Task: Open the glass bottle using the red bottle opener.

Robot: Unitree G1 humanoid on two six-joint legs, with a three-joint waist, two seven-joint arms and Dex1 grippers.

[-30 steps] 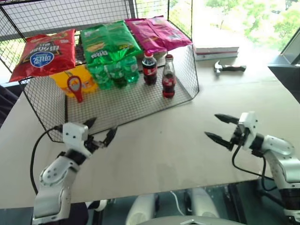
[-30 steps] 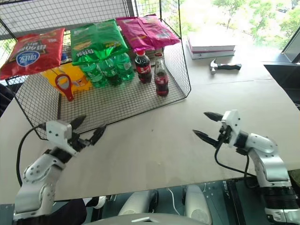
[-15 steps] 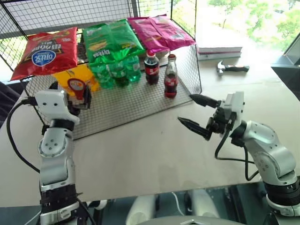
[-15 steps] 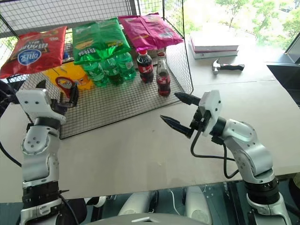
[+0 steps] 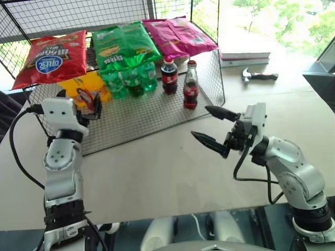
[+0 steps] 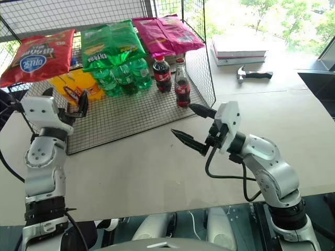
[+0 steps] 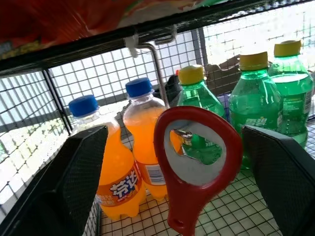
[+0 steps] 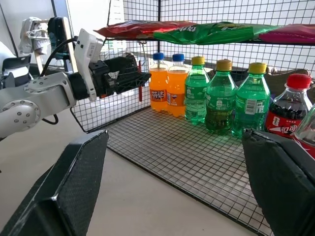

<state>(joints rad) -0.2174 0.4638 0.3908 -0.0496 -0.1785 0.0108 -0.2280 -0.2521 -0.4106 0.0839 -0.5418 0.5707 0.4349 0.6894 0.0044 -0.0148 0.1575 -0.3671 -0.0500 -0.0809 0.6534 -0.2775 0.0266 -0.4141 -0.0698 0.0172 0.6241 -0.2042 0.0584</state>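
Red flat ring-headed bottle opener [image 7: 195,162] now sits between the raised left gripper's [image 5: 88,104] spread fingers, ungripped; right gripper [image 5: 213,127] spread too

A wide pale beige tabletop [image 5: 157,172] filled the foreground. Behind its far edge, a big bright window [image 5: 272,21] showed sunlit green trees. A dark grey ledge [image 5: 320,78] stood at the tabletop's right edge.
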